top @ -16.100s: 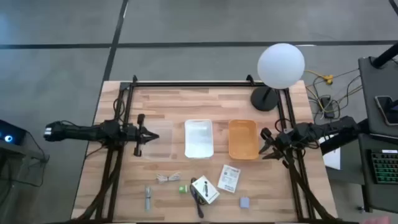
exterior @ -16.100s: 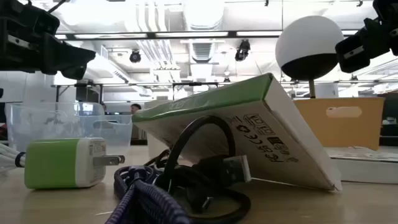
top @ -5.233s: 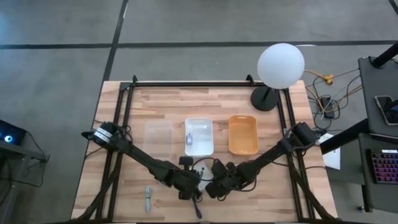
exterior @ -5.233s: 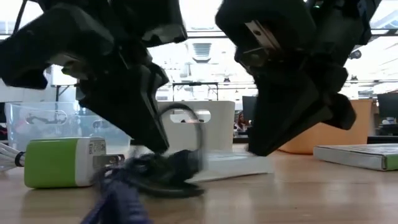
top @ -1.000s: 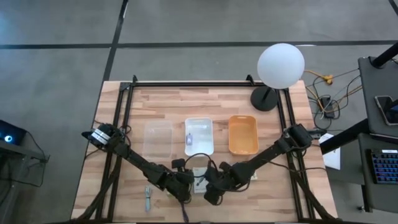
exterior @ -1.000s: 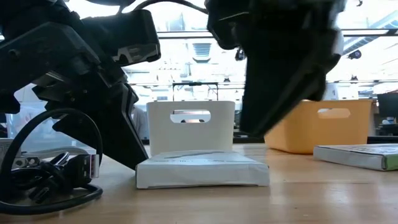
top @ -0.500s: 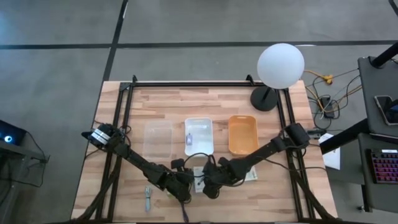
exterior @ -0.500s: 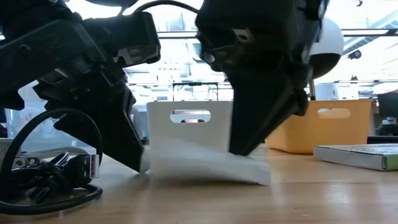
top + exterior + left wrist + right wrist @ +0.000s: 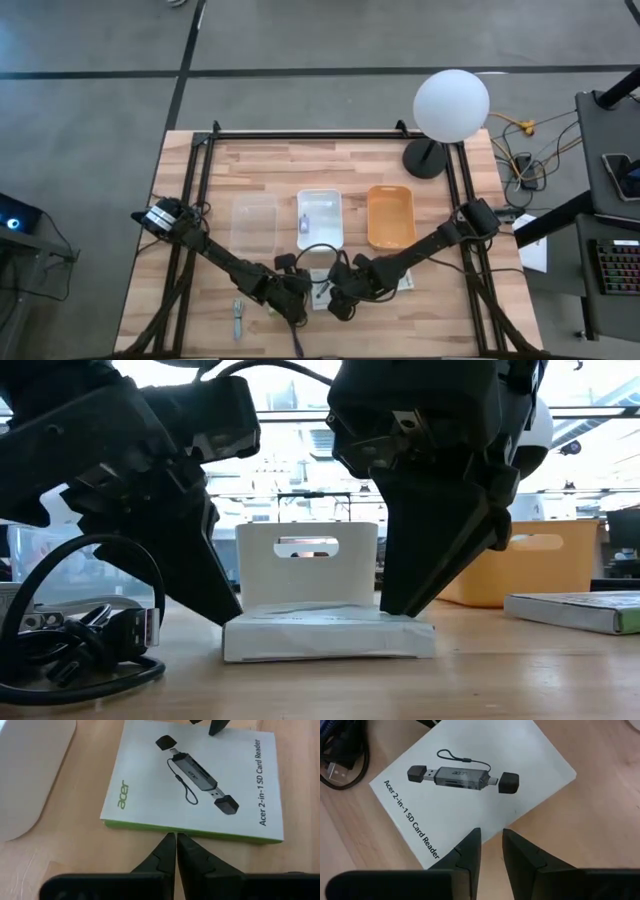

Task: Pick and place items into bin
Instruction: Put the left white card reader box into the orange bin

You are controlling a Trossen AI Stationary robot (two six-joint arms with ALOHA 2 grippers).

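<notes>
- A black cable (image 9: pixel 70 645) is lying coiled on the wooden surface (image 9: pixel 450 310) at the near edge, beside my left arm.
- A flat white card packet (image 9: pixel 195 780) with a green edge is lying face up on the surface near the front, just short of the white tray (image 9: pixel 320 222). It is showing a printed grey card reader with black caps and a thin loop.
- I am reading "acer" in green and "Acer 2-in-1 SD Card Reader" in black on its face.
- My left claw (image 9: pixel 175 851) is sitting at the packet's green edge with its fingers pressed together, gripping nothing.
- My right claw (image 9: pixel 491 847) is resting at the packet's opposite corner, fingers only narrowly apart, tips over the white face; I cannot tell whether they are pinching it.
- In the low view both claws are flanking the packet (image 9: pixel 328 635), which is lying flat between them.
- Farther back, the clear tray (image 9: pixel 254 222), white tray and orange tray (image 9: pixel 390 220) are standing in a row.
</notes>
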